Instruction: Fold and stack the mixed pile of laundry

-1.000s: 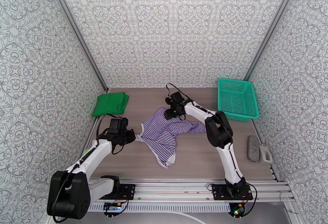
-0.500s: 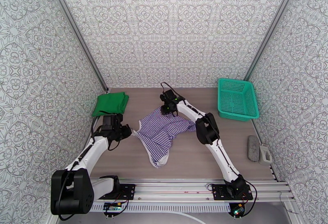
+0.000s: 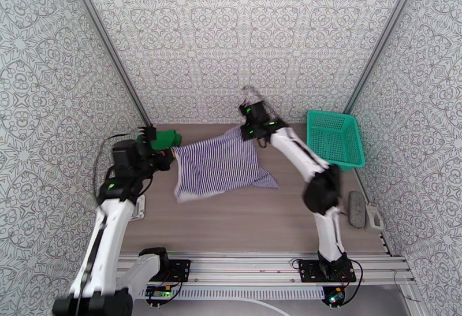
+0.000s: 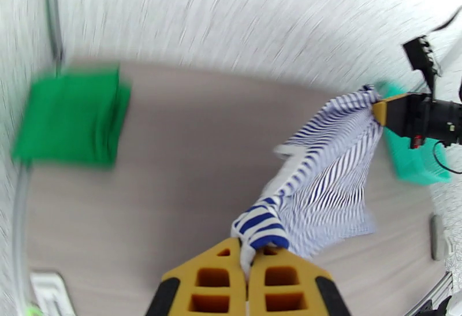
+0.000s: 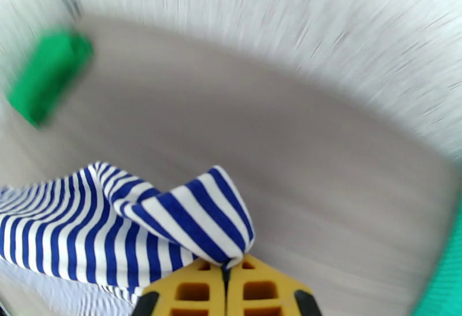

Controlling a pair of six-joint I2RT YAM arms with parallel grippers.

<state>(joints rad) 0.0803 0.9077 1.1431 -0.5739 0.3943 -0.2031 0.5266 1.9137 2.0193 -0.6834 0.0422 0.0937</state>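
**Step in hand:** spreading the striped top (image 3: 219, 164) flat before the first fold.

**Condition:** The garment is stretched between the two arms over the far half of the table (image 3: 242, 225), and its lower edge appears to sag onto the surface. The left jaws are clenched on its left corner. The right jaws are clenched on the opposite corner, near the teal basket (image 3: 335, 138). The green T-shirt (image 4: 69, 115) lies folded at the far left of the table, just beside the left arm.

**Procedure:**
1. Hold both corners level and taut enough to remove wrinkles, without pulling the thin cloth out of either grip.
2. Lower both arms together, drawing toward the near edge so the hem settles first.
3. Stay clear of the green T-shirt.
4. Release only once the cloth lies flat.
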